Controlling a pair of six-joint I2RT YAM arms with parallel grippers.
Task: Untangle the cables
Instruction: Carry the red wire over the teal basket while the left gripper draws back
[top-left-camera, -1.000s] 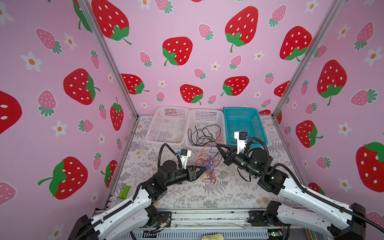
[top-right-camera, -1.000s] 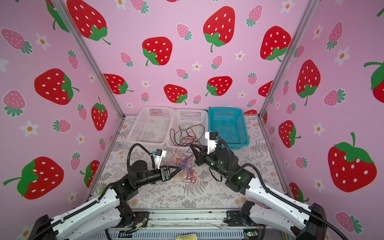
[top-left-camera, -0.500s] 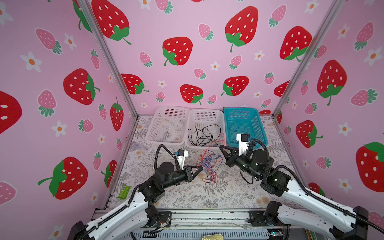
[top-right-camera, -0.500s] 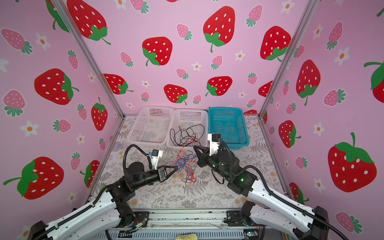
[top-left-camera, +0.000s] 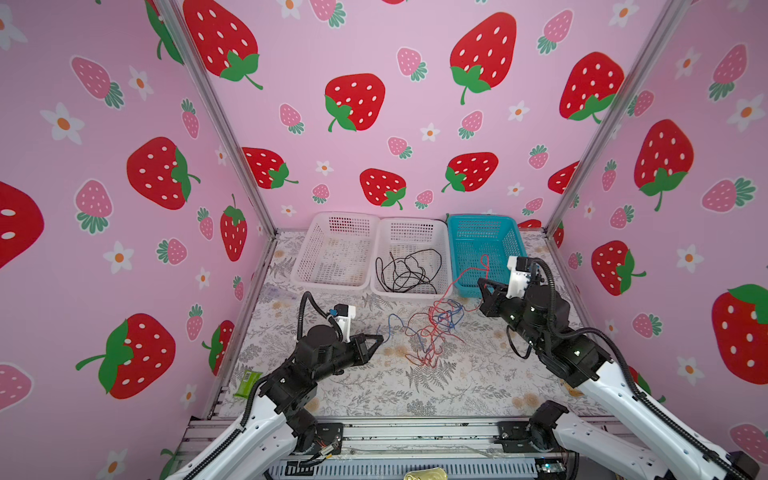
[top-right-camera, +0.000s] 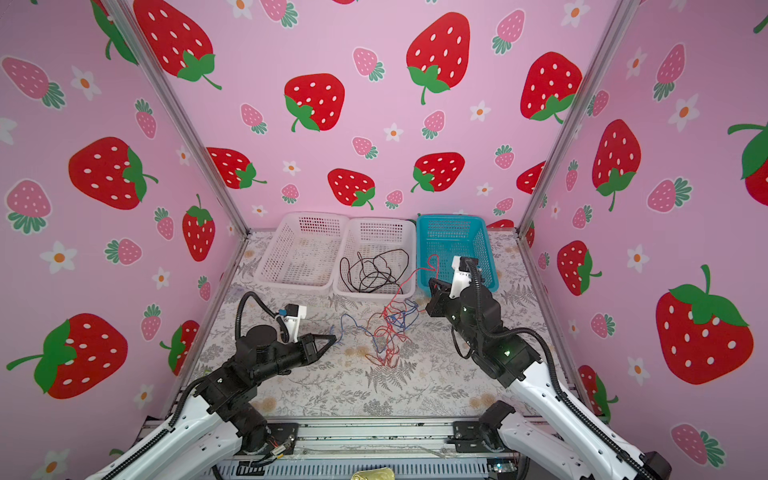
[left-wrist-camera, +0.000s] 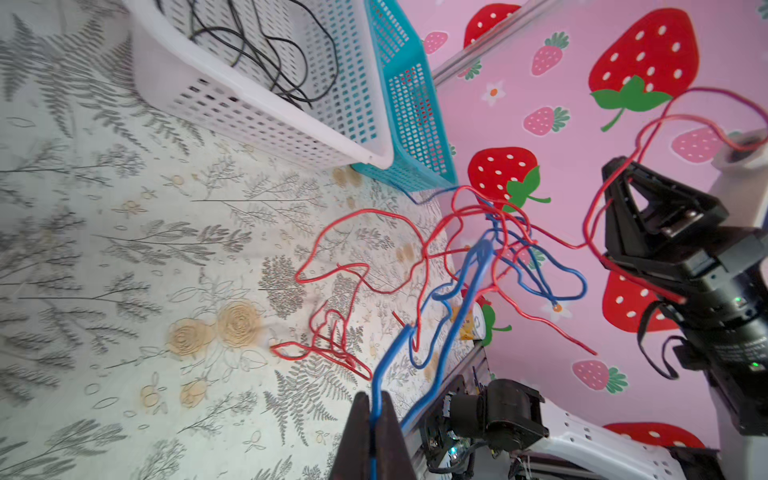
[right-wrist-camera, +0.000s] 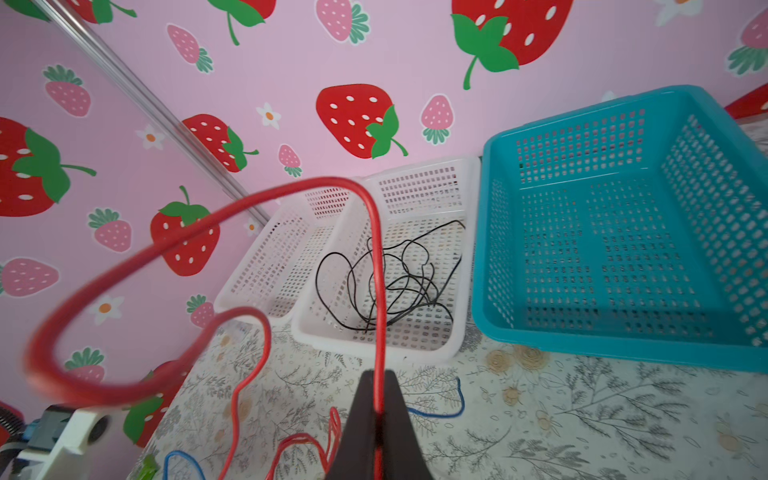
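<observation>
Left fingers (left-wrist-camera: 395, 440) tight on blue cable (left-wrist-camera: 484, 249)

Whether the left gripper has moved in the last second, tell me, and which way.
Yes. The left gripper, shut on the blue cable, has drawn back leftward: from in front of the middle white basket to about its left edge.

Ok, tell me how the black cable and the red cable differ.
The black cable lies in the middle basket; the red cable is mostly on the table. Nothing holds the black cable; the right hand pinches the red cable. The black cable is alone; the red cable is tangled with blue cable. Both are thin.
</observation>
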